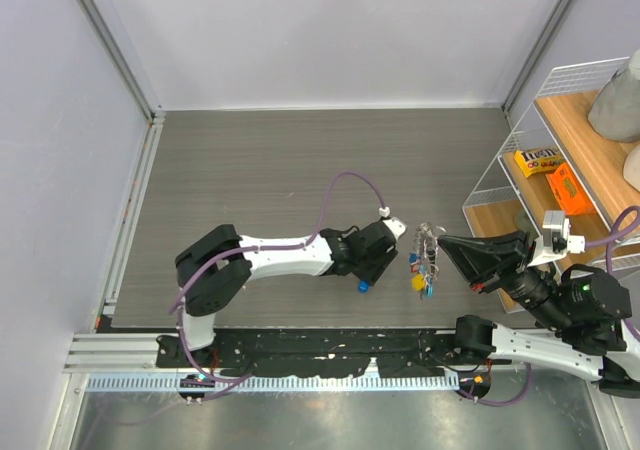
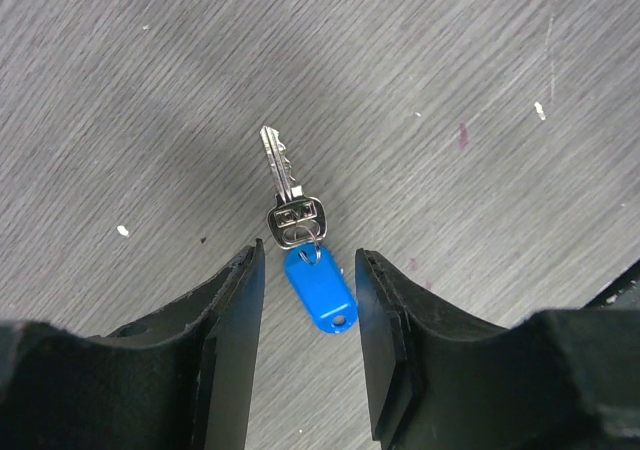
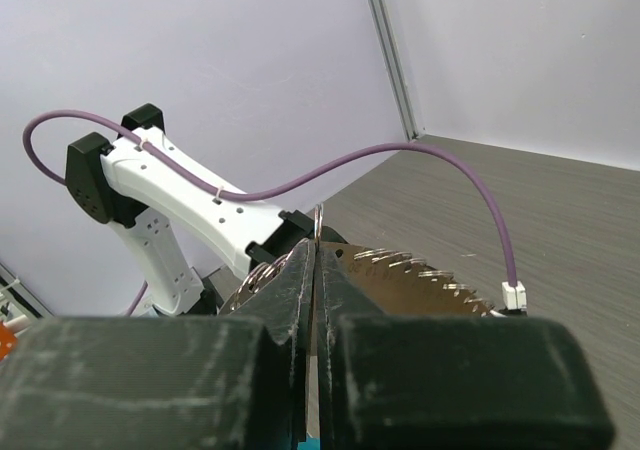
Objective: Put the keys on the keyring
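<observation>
1. A small silver metal key with a blue plastic tag [image 2: 292, 202] lies flat on the grey wood-grain table [image 2: 480, 60]. Its tag is flanked by the tips of the left gripper [image 2: 310, 255], whose jaws stand apart with nothing held.
2. A thin silvery wire keyring [image 3: 317, 214] is pinched in the tightly closed right gripper [image 3: 315, 255], with other tagged keys [image 1: 425, 275] hung from it.
3. The key is judged light, stiff and slippery. The thicker tag is judged the easier hold, as the blade lies flush with the table.
4. The ring is judged springy and liable to swivel.
</observation>
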{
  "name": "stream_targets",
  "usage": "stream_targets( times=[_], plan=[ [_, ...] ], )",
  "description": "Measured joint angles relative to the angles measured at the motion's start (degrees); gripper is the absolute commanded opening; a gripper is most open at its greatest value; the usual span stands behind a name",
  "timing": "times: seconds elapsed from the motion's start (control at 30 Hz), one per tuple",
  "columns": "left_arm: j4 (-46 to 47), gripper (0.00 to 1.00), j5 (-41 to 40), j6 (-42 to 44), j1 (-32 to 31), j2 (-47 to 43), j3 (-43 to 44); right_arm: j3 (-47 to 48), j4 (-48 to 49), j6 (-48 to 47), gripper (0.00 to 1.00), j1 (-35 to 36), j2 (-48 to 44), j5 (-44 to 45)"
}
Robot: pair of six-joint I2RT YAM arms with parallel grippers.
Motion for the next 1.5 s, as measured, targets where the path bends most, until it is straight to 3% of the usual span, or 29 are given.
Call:
stream_targets(
  times=[0.63,0.9,1.23,1.5],
  plan=[
    [-0.57,0.32,-1.75,-1.18,-0.07,3.41,0.92,-0.04,0.0,0.04,0.06,0.0,0.0,-0.44],
    [-0.42,0.01,-1.73,-1.31,-0.07,3.45,0.92,-0.04,0.0,0.2,0.06,0.0,0.0,-0.61],
    [1.92,0.0,-1.68,-0.83,-0.09,2.38,-1.14,0.0,-0.26,0.28,0.06,0.0,0.13,-1.46],
    [1.77,0.0,0.09,1.6,-0.17,-11.15,-8.76,2.51,-3.56,0.15,0.06,0.0,3.67,-5.29]
  ],
)
